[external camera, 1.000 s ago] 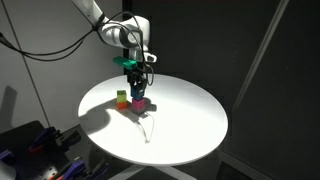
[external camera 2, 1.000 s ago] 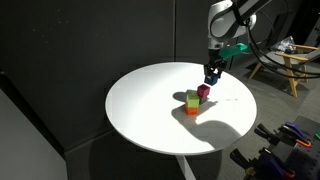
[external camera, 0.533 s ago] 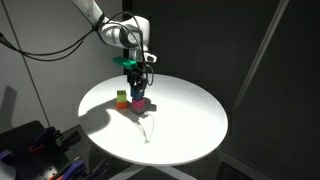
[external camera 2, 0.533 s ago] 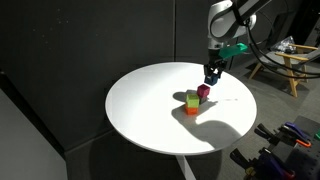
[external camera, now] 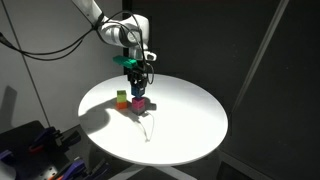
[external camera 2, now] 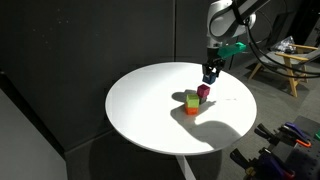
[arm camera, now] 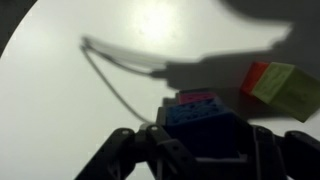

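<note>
blue block (arm camera: 205, 120) is sitting between the two dark fingers (arm camera: 128, 152) of the gripper (arm camera: 205, 142), which is clenching it from either side, as the wrist view is showing. in an exterior view the blue block (external camera 2: 209, 77) is hanging low over the far half of the round white bench (external camera 2: 150, 120), directly above a magenta block (external camera 2: 203, 91). the pictures are not showing clearly whether the two blocks are touching or whether a thin gap is lying between them. in the wrist view the magenta block (arm camera: 196, 97) is peeking out just behind the top edge of the blue one.

just beside the magenta block a green block (external camera 2: 192, 98) is resting on top of an orange block (external camera 2: 191, 109), and this little stack of two is standing upright. in the wrist view the same pair is appearing at the right edge, blurred, a short way apart from the held block.

the arm is reaching down from above, with the gripper (external camera: 139, 86) pointing straight down at the bench. a thin dark line (arm camera: 115, 85) is curving across the white surface near the blocks; what it is cannot be told. the arm's broad shadow (arm camera: 230, 55) is falling across the bench beyond them.
</note>
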Robot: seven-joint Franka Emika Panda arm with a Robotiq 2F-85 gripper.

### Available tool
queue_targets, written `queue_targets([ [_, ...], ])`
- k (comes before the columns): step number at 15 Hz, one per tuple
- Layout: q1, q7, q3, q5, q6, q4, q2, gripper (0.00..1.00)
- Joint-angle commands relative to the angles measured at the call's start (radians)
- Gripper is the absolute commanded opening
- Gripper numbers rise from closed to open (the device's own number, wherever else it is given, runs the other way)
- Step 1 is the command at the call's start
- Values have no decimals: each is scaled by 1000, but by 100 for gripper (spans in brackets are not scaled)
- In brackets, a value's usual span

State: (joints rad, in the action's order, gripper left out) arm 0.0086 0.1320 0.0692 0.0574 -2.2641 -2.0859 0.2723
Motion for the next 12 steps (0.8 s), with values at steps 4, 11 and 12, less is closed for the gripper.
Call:
queue_targets([
  [4, -9, -56, -22, -4, -47, -14, -42, 34],
  [11, -1, -78, -40, 7, -71, -16, -44, 34],
  [12, -1, -78, -42, 8, -66, -16, -45, 34],
])
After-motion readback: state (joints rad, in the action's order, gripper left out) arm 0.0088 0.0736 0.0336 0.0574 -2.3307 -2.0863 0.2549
